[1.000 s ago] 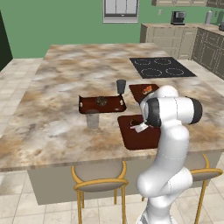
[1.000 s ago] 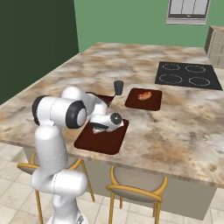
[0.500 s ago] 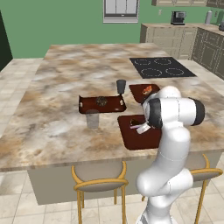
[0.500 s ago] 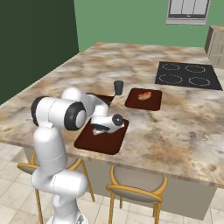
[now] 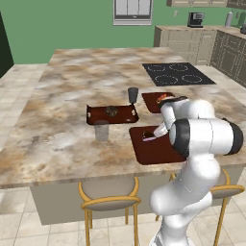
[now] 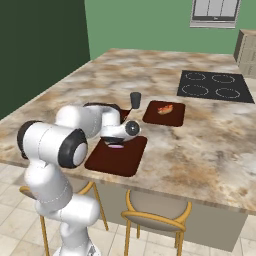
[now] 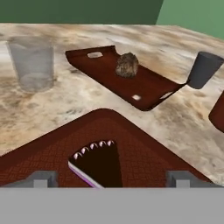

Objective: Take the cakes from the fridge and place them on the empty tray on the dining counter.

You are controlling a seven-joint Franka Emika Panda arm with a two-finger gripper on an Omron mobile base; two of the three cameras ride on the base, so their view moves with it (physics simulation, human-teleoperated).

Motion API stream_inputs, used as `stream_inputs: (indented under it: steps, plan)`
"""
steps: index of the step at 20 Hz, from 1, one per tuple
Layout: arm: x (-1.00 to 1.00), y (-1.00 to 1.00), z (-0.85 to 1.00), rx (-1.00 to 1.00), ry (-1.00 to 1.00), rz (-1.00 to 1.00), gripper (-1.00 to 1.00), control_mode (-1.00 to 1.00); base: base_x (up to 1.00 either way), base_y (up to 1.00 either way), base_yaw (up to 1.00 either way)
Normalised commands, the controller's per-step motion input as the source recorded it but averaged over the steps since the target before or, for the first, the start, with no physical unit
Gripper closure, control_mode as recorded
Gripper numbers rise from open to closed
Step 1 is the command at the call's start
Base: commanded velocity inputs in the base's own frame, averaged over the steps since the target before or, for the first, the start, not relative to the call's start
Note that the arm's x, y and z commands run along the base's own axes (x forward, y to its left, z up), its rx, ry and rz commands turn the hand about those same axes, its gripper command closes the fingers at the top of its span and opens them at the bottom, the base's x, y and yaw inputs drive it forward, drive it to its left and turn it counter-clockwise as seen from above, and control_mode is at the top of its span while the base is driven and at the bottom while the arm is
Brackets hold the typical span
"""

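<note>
Hovering low over the big flat tray [image 7: 144,157], fingers [image 7: 41,178] spread wide on either side of the dark layered cake slice [image 7: 99,162], not touching it. Slice lies flat on the tray, white dots along its wide edge, pink-white band down one side. In the left base view the same slice [image 5: 150,136] sits at the tray's [image 5: 153,150] far-left part, arm bent down over it; right base view shows it [image 6: 116,145] just under the wrist, tray [image 6: 116,159] near the table's [image 6: 210,145] front edge. Past the tray: clear glass [image 7: 31,63] to the left, standing on the table. Behind that, rimmed tray [image 7: 144,94] with cut-out handles, round dark pastry [image 7: 127,65] on it. Dark grey cup [image 7: 202,70] just beside that tray's right end. Small flat tray [image 6: 164,114] with reddish food [image 6: 165,108] farther right. Black cooktop [image 6: 216,86] at the far side.
</note>
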Motion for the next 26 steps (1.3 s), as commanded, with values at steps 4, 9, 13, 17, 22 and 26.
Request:
stream_inputs:
  steps: [4, 9, 13, 17, 22, 26]
  plan:
    - [-0.34, -0.07, 1.00, -0.09, -0.04, 0.00, -1.00, -1.00, 0.00, 0.00, 0.00]
    - [-0.74, -0.34, 1.00, -0.03, 0.25, -0.03, -1.00, -1.00, 0.00, 0.00, 0.00]
    - [-0.89, -0.19, 1.00, -0.05, 0.41, -0.08, -1.00, -1.00, 0.00, 0.00, 0.00]
    - [-0.86, -0.07, 1.00, -0.05, 0.25, -0.16, -1.00, -1.00, 0.00, 0.00, 0.00]
    - [-0.81, 0.00, 0.95, -0.05, 0.05, -0.16, -1.00, -1.00, 0.00, 0.00, 0.00]
    - [-0.97, 0.11, 0.21, -0.01, -0.18, -0.09, -1.00, -1.00, 0.00, 0.00, 0.00]
